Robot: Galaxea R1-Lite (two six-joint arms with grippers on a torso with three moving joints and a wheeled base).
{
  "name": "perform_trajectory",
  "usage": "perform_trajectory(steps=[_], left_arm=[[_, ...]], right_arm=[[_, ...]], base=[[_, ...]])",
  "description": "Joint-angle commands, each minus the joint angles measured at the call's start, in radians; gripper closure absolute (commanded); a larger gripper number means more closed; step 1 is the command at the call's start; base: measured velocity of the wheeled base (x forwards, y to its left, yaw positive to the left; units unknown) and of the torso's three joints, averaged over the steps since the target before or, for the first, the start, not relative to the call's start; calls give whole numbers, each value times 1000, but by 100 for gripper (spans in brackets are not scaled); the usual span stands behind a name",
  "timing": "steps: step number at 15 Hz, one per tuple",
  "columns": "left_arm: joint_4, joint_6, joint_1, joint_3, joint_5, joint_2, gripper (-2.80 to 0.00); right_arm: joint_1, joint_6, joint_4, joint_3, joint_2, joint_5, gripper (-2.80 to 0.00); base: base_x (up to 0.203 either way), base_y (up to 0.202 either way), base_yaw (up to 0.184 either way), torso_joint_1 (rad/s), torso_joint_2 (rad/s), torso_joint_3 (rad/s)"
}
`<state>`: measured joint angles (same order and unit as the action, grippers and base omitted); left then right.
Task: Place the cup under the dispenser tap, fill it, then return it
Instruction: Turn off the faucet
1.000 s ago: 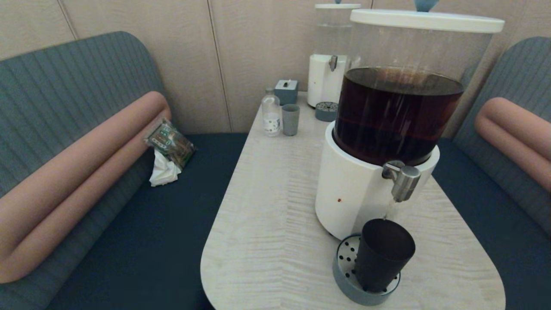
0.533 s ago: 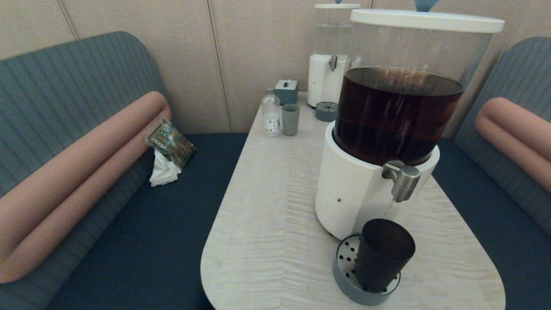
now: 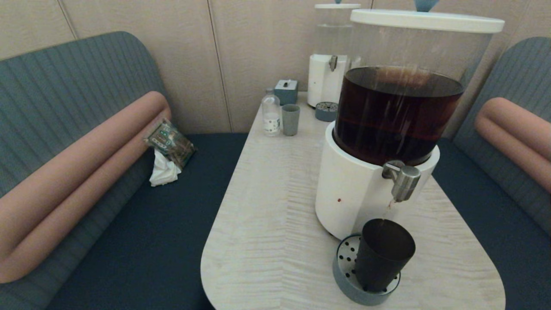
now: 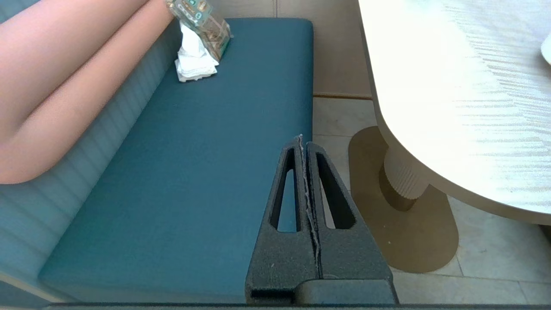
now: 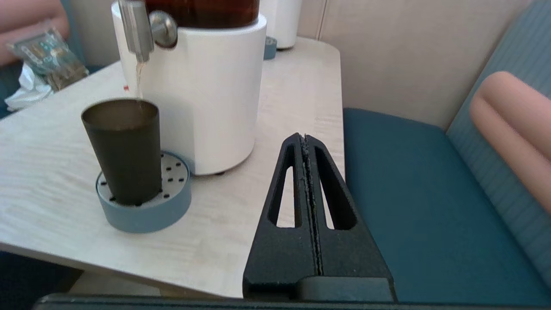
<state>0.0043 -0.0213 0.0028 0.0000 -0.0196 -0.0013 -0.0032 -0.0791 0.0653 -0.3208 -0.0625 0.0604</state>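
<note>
**Cup stands alone under a running tap**

While a thin stream runs from the dispenser tap point(image 3: 402, 181), the cup point(image 3: 383, 255) stands upright on the perforated drip tray point(image 3: 344, 277) at the lower right of the head view, touching nothing else. It sits just below the spout and slightly off to one side, yet the stream drops inside its rim, so the placement looks chosen to catch the flow while the tray takes any splash. Neither gripper holds it, which I judge sensible: filling needs no grip, and an arm left close could knock the cup.

The right gripper point(image 5: 306, 142) hangs off the table's edge, near the lower centre of its own wrist view, fingers pressed together on nothing, with the cup well apart at the left of that frame. The left gripper point(image 4: 302, 144) is parked over the blue bench seat point(image 4: 193, 172), its fingers likewise closed and empty.

The head view shows the dispenser's dark brown liquid point(image 3: 396, 116), the smaller clear dispenser point(image 3: 329, 64), a grey-blue tumbler point(image 3: 290, 119) and a small bottle point(image 3: 271, 113) towards the upper centre; it shows no arm at all. The right wrist view gives the plainest look at the stream entering the cup, though the fill level cannot be read. The left wrist view shows neither cup nor tap, only the bench, a packet with tissue point(image 4: 198, 43) and the table's pedestal point(image 4: 402, 185).
</note>
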Motion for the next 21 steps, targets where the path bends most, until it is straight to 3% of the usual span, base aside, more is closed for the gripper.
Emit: perform_trajectory(steps=[1,12,15,17,21], left_arm=[[0,0,0,2,0,1,0],[0,0,0,2,0,1,0],[0,0,0,2,0,1,0],[0,-2,0,2,-2,1,0],[0,10,0,2,3,1,0]], right_arm=[[0,-1,1,31,22,1,0],[0,84,-11,279,59,-2,0],[0,90,-9,281,59,-7,0],[0,71,-14,312,60,-60,0],[0,70,-5,305,56,-62,0]], base=[[0,0,0,0,0,0],[0,0,0,0,0,0],[0,0,0,0,0,0],[0,0,0,0,0,0],[0,0,0,0,0,0]])
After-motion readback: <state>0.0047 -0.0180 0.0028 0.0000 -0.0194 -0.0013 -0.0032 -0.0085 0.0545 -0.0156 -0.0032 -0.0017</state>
